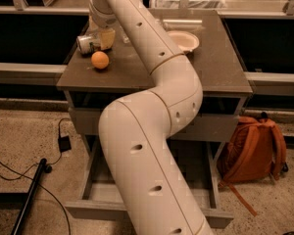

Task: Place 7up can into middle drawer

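The 7up can (87, 43) lies on its side at the back left of the brown cabinet top (215, 67). My gripper (106, 37) hangs at a slant over that corner, its tip right beside the can's right end and touching or nearly touching it. The middle drawer (90, 205), the lowest tier, is pulled wide open towards the camera. My own arm crosses in front of most of it and hides its handle.
A round orange fruit (100, 60) sits just in front of the can. A shallow pale bowl (184, 40) stands at the back middle. A closed grey drawer (82, 120) sits one tier higher. An orange backpack (255, 148) leans at the cabinet's right. Cables and a black pole (32, 192) lie on the floor at the left.
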Available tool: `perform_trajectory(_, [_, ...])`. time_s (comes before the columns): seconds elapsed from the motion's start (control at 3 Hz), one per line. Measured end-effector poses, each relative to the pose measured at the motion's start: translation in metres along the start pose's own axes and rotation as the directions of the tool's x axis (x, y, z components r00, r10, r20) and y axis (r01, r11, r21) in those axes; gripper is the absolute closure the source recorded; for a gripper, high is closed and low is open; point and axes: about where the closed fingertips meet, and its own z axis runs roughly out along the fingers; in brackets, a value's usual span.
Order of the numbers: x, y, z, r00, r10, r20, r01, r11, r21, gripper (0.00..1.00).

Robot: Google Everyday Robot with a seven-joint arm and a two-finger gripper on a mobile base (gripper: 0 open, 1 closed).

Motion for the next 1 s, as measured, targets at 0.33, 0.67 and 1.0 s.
perform_trajectory(0.33, [-0.003,-0.002,0.007,1.0,0.001,0.001,-0.001,1.0,0.0,0.41])
perform_trajectory(0.67, [-0.009,-0.004,0.015,1.0,-0.008,0.0,0.008,1.0,-0.006,0.41])
perform_trajectory(1.0, [-0.01,-0.002,0.025,1.0,-0.005,-0.005,0.005,0.9998,-0.019,0.4])
